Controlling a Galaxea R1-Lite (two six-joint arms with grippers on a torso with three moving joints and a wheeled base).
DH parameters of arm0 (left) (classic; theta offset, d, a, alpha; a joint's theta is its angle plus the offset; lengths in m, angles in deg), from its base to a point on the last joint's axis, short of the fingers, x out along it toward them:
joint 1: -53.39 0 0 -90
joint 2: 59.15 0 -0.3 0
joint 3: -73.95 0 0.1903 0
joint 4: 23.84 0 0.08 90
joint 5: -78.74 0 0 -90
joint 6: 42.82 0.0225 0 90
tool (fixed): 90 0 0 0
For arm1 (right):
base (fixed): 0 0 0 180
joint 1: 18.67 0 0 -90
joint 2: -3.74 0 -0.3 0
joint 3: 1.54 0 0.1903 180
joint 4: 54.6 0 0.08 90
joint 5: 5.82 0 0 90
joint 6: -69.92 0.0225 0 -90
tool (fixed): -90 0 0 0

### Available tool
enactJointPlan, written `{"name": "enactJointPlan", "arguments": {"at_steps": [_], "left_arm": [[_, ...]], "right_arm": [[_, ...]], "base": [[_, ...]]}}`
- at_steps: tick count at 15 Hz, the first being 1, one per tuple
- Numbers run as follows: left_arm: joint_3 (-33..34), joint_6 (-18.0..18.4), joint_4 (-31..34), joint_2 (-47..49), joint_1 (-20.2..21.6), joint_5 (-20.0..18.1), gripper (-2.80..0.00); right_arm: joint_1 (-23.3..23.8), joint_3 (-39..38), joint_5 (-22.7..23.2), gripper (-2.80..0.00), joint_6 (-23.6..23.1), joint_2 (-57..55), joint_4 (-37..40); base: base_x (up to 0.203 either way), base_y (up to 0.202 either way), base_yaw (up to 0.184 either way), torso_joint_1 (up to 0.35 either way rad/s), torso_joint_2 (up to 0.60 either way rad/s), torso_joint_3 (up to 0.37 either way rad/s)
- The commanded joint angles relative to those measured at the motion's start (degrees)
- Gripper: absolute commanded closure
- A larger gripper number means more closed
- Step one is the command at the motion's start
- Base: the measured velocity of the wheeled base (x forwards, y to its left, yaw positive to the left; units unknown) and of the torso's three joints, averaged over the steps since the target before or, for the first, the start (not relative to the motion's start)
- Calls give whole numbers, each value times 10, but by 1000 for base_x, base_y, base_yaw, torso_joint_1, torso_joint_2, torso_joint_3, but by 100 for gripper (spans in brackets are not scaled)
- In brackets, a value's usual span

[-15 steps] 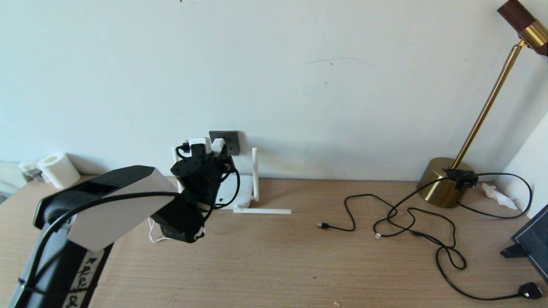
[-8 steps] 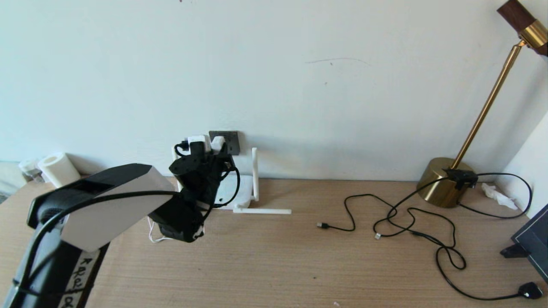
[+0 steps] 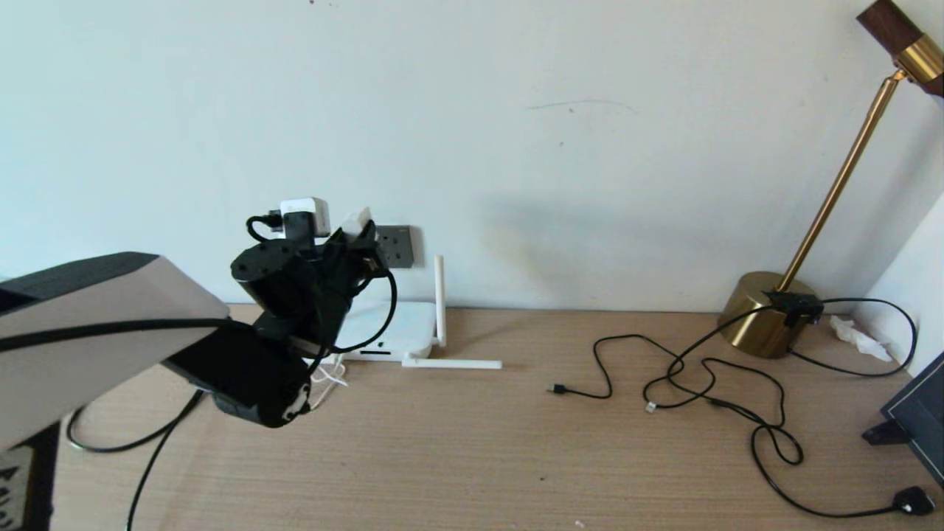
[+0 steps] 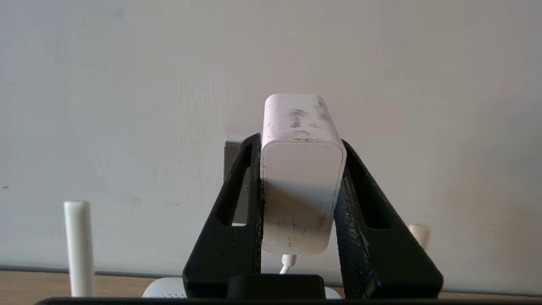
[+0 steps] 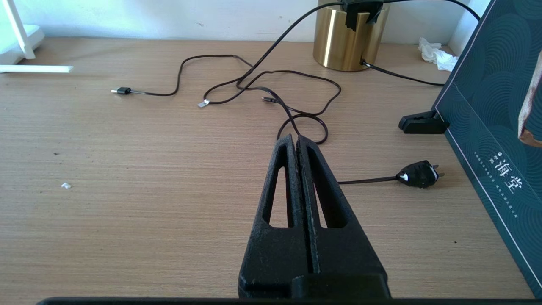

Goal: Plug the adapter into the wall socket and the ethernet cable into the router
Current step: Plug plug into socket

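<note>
The left gripper (image 4: 301,169) is raised off the table (image 3: 516,442) close to the wall, its two black fingers (image 4: 237,203) clamped on the sides of the adapter (image 4: 301,178), which stands upright between them with its thin white cord (image 4: 287,263) leaving from its underside. Just beyond the fingers, on the wall, sits the wall socket (image 3: 396,245); in the left wrist view only a dark sliver of it (image 4: 230,148) shows behind one finger, and whether the adapter touches it cannot be told. Below the fingers the router (image 3: 387,332) lies flat on the table against the wall, one antenna standing up and another lying flat. A black cable (image 3: 147,442) loops on the table beneath the left arm. The right gripper (image 5: 296,144) hovers over the table, its fingers pressed together on nothing, with thin black cables (image 5: 271,91) and a small black plug (image 5: 417,174) ahead of them.
</note>
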Motion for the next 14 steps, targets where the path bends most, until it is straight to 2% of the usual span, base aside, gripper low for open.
{"name": "enactJointPlan", "arguments": {"at_steps": [1,14], "left_arm": [[24,0,-5,-43,-3,-1,0],[101,7,-5,-106,-6,-8,0]], "right_arm": [[0,0,0,0,0,-1,0],[0,0,0,0,0,0,0]], "base": [[0,0,0,0,0,0],[0,0,0,0,0,0]]}}
